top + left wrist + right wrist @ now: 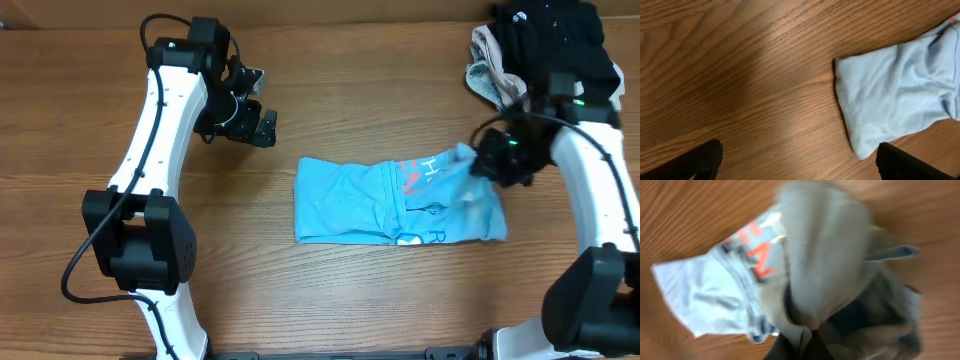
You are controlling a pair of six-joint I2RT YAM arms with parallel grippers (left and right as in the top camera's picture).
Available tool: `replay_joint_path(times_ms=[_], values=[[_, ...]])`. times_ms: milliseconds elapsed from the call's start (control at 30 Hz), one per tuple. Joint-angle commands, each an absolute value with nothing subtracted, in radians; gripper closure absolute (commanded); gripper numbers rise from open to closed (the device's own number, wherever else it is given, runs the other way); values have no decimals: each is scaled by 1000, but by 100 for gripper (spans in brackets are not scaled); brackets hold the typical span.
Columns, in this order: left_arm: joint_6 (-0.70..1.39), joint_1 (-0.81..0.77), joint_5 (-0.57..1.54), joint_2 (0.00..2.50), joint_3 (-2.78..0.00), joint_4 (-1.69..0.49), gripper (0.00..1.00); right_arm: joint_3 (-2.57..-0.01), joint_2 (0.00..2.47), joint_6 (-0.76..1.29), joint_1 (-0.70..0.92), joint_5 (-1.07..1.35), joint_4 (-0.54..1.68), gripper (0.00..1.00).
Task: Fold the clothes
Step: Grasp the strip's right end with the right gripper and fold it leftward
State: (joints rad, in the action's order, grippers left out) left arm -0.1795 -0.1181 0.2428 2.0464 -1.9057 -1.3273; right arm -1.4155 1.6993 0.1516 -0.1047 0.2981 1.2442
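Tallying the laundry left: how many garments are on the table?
3: a blue shirt at center, a black garment and a grey garment piled far right; others may be hidden.

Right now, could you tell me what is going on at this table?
A two-arm robot is partway through folding a light blue shirt that lies on the wooden table. The right gripper appears to have the shirt's right edge pinched and lifted; its wrist view is blurred and filled with bunched fabric. The left gripper hovers open above bare wood beyond the shirt's left end, holding nothing. A pile of dark and grey clothes sits at the far right corner.
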Motion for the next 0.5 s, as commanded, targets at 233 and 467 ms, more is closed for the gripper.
replay_joint_path(times_ms=[233,467], values=[[-176,-125,183,2040,-1926,-1292,0,-1443,1700,326,288,315,1105,96],[-176,-124,183,2040,-1926,-1266,0,-1444,1700,426,469,307,993,96]])
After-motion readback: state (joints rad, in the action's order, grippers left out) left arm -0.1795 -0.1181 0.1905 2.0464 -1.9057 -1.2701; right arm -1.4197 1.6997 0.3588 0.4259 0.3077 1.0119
